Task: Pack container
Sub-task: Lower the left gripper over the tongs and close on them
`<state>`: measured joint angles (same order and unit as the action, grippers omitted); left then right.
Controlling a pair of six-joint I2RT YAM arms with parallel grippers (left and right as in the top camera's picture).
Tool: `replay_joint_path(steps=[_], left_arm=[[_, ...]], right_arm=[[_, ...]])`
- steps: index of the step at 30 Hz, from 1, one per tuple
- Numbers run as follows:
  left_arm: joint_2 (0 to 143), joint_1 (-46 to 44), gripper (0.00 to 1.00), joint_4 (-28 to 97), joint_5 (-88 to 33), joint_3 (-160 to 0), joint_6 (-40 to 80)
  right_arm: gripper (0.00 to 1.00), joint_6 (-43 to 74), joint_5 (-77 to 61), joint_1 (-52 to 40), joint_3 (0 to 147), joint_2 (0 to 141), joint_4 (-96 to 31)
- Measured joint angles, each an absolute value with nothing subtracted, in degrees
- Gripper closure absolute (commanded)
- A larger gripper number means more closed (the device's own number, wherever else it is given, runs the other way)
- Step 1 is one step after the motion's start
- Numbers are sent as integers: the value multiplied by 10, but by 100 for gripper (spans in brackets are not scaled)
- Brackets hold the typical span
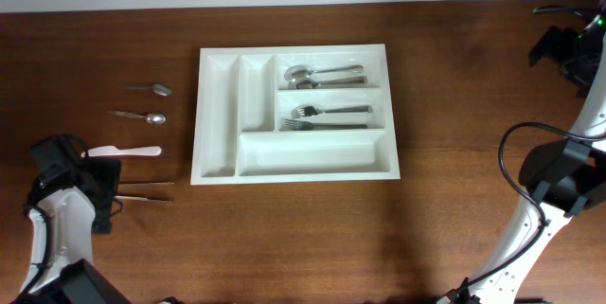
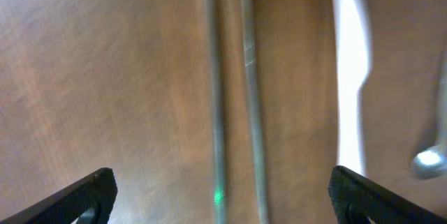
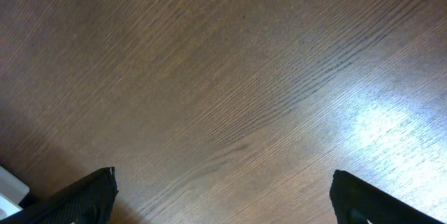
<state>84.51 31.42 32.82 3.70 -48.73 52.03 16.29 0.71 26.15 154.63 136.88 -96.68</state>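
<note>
A: Entry one, the tray?
B: Tray (image 1: 312,152): white, five bays, middle of the surface (image 1: 284,247). Spoons (image 1: 317,76) in the far right bay, forks (image 1: 327,115) in the bay just nearer. The long near bay and both narrow left bays are bare.
A: Loose stock?
B: All left of the tray, well apart from it. Two loose spoons (image 1: 151,88), one pale knife (image 1: 128,152), two thin metal sticks (image 1: 144,184), kind not clear. Every piece lies with its long axis across the surface, pointing toward the tray.
A: Left tool?
B: Left tool (image 2: 222,189): released, spread wide, nothing in it. It hangs over the sticks (image 2: 211,98) at the ends nearest it. In the wrist view both run straight up between the fingers, side by side, with a narrow gap between them. The knife (image 2: 353,63) lies just beside, in line with one finger.
A: Right tool?
B: Right tool (image 3: 222,189): released, empty, bare wood below. Its arm stands on the far side of the tray from the loose stock.
A: Verdict on the next move?
B: Left arm is nearer by far. Its fingers straddle the sticks' axis, so a straight drop and close should catch one or both. The tray then lies to the tool's right, along that same axis. Risk: thin metal flat on wood, prone to slip
</note>
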Motion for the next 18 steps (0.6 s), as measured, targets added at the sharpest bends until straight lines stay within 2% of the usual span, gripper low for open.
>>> replay_joint_path(steps=[11,14,15,18], left_arm=[[928,314,0,289,31,-487,541],[949,314,11,289,34,-489,555],[951,314,24,284,33,-490,558],[959,314,44,279,36,-493,565]], right_arm=[[1,163,7,262,1546,1369,-967],[1,163,7,262,1546,1369,-967],[1,163,7,262,1546,1369,-967],[1,163,7,262,1546,1369,-967]])
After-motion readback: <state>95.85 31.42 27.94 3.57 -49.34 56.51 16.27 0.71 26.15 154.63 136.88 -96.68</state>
